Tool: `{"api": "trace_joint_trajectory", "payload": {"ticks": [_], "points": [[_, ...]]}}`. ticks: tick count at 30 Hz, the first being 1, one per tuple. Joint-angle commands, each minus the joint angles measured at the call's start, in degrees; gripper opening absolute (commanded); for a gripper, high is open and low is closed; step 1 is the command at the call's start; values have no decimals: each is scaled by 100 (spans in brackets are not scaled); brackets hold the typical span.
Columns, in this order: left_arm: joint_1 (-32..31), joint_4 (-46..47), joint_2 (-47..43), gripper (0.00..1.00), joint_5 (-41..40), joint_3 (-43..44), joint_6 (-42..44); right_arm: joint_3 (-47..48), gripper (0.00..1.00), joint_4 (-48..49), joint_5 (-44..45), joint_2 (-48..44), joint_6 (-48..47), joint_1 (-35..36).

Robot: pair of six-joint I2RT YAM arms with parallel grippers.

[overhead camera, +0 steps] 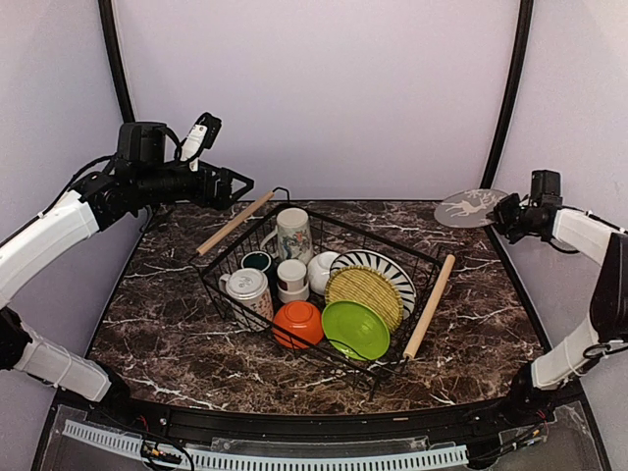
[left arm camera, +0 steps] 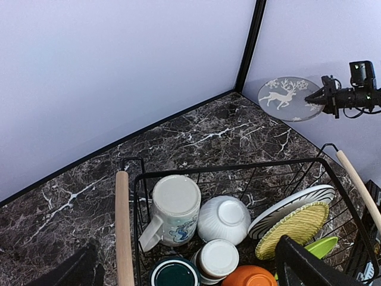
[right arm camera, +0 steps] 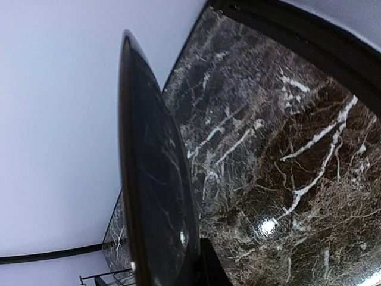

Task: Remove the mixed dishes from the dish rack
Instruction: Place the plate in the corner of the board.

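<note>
The black wire dish rack (overhead camera: 224, 294) stands mid-table with wooden handles. It holds a lime-green plate (overhead camera: 355, 329), a woven yellow plate (overhead camera: 365, 294), a striped plate (overhead camera: 378, 265), an orange bowl (overhead camera: 298, 322), a white bowl (overhead camera: 322, 270), two patterned mugs (overhead camera: 293, 234), a dark green cup (overhead camera: 257, 261) and a small white cup (overhead camera: 291, 278). My left gripper (overhead camera: 240, 186) is open and empty, high above the rack's far left corner (left arm camera: 187, 247). My right gripper (overhead camera: 502, 214) is shut on a grey deer-patterned plate (overhead camera: 469, 208), held above the far right corner; its dark underside (right arm camera: 158, 179) shows nearly edge-on in the right wrist view.
The dark marble table (overhead camera: 157, 324) is bounded by pale walls and black corner posts (overhead camera: 116, 59). The rack's right handle (overhead camera: 430, 304) lies to the left of my right arm. The table's front edge has a black rail (overhead camera: 294, 427).
</note>
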Motion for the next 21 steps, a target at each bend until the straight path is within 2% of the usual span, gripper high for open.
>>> {"api": "trace_joint_trajectory", "payload": {"ticks": [1, 12, 21], "points": [[-26, 68, -109, 99, 113, -73, -70, -251, 0, 1238, -508, 397, 417, 20], [-26, 65, -35, 99, 193, -69, -122, -939, 0, 2123, -190, 1192, 530, -42], [-26, 61, -8, 99, 201, -68, -131, -851, 0, 2253, -136, 1763, 90, -124]]}}
